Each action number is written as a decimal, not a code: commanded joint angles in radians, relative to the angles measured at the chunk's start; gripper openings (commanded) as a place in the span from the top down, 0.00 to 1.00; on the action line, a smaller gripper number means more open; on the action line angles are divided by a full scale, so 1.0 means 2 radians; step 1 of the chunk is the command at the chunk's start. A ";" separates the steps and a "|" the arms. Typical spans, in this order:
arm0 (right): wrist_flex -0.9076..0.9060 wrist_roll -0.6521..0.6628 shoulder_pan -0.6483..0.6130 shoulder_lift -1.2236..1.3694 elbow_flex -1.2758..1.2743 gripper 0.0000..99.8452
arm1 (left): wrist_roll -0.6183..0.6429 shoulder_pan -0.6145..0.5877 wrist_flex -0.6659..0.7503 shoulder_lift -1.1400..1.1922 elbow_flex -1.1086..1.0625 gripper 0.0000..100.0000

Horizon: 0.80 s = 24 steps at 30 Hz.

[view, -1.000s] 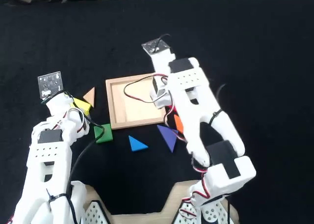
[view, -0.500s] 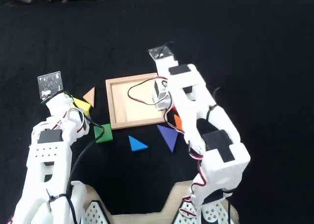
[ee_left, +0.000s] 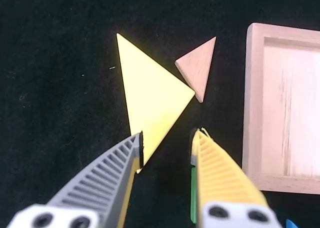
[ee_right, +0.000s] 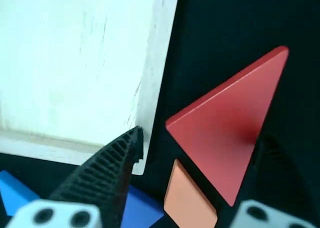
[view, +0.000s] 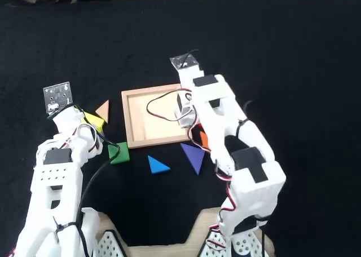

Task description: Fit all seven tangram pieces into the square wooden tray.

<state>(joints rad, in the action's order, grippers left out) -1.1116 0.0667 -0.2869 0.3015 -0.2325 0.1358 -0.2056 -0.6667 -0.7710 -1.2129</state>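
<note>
Left gripper (ee_left: 166, 140) pointing down, jaws apart, right gripper (ee_right: 200, 143) likewise, jaws wide

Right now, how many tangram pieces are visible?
7. Yellow triangle, wooden triangle: left of the tray. Green square, blue triangle, purple triangle: along its near side. Red triangle, orange piece: at its right edge. Right arm hides part of the tray.

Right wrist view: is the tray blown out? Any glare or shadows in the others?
Right wrist view: tray washed nearly white, grain faint; a dark shadow patch on the red triangle. Left wrist view: tray evenly lit, grain readable, no glare. High view: black cloth shows no distinct shadows.
</note>
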 commanded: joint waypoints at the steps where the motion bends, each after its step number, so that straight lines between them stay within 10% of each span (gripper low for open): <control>1: -0.005 -0.005 -0.009 0.005 0.014 0.65 | 0.003 0.000 0.007 -0.004 0.003 0.83; 24: 0.023 -0.031 0.004 -0.016 0.007 0.65 | 0.002 0.000 0.007 -0.004 0.003 0.83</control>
<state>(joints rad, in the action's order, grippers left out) -1.0610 0.0100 -0.3452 0.2570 -0.2862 0.1358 -0.2056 -0.6667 -0.7710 -1.2129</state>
